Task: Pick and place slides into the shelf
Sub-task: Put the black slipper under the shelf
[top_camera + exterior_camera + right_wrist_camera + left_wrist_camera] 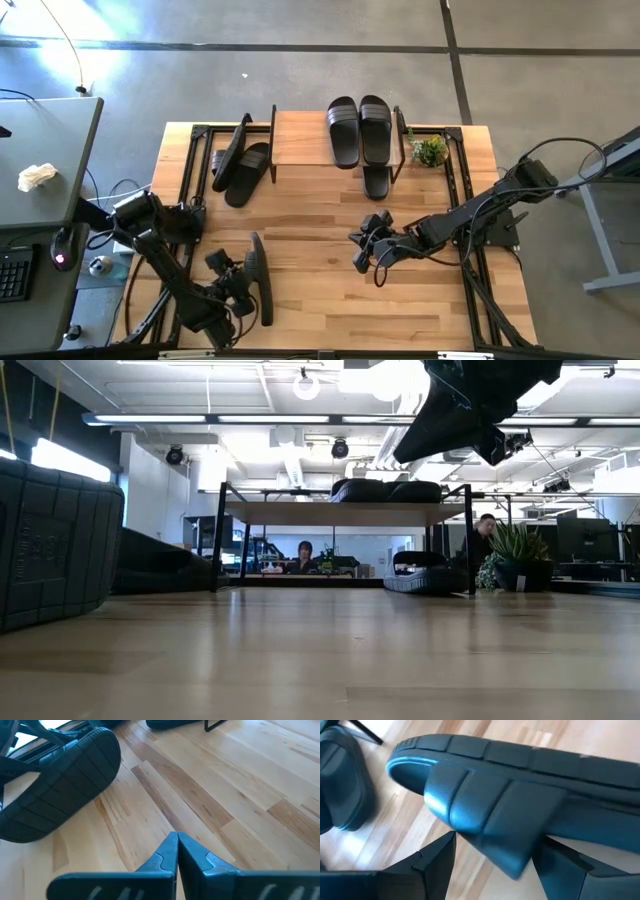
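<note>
One black slide [262,278] stands on its long side edge at the table's near left, its ribbed sole [55,545] upright. My left gripper [497,845] is open, one finger on each side of that slide's wide strap [485,805]. The shelf [300,140] stands at the far edge with two slides [343,130] [375,130] flat on its top board. A third [376,182] lies under it. Two more slides [232,152] [250,172] lie left of the shelf. My right gripper [362,250] hangs shut over the table's middle, holding nothing. My left gripper has its open fingers [435,862] slanting down from the near left, one on each side of the strap's free edge [515,865]. I cannot tell whether either finger touches the strap. The slide rests on its own side edge on the table.
A small potted plant [430,152] stands right of the shelf. Black frame rails [185,180] run along the table's left and right edges. Bare wood lies between the two grippers [310,260]. A grey desk [40,160] stands left of the table, and people sit in the room behind.
</note>
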You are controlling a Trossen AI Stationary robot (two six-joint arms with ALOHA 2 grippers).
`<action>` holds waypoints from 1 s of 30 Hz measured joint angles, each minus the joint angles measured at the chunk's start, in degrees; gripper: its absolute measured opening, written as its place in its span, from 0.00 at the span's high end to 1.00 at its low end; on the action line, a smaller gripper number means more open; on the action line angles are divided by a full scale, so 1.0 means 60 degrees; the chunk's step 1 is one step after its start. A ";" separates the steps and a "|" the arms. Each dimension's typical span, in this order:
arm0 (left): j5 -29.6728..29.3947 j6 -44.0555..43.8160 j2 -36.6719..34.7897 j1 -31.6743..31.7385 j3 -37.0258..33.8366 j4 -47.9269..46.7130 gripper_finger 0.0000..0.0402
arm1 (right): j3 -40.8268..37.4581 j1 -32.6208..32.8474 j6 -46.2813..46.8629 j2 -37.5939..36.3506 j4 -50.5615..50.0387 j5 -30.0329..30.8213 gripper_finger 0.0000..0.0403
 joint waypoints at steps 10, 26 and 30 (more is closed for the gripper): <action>0.0475 -0.0081 0.0000 0.0707 -0.0318 -0.0015 0.54 | 0.0002 0.0000 0.0000 0.0000 -0.0203 -0.0015 1.00; -0.0459 -0.0239 0.0007 0.0838 0.0629 -0.0642 0.96 | 0.0000 0.0000 0.0000 0.0000 -0.0558 -0.0023 1.00; -0.0796 -0.0257 0.0007 0.1132 0.1904 -0.2340 0.98 | 0.0003 0.0020 0.0000 0.0000 -0.0558 -0.0011 1.00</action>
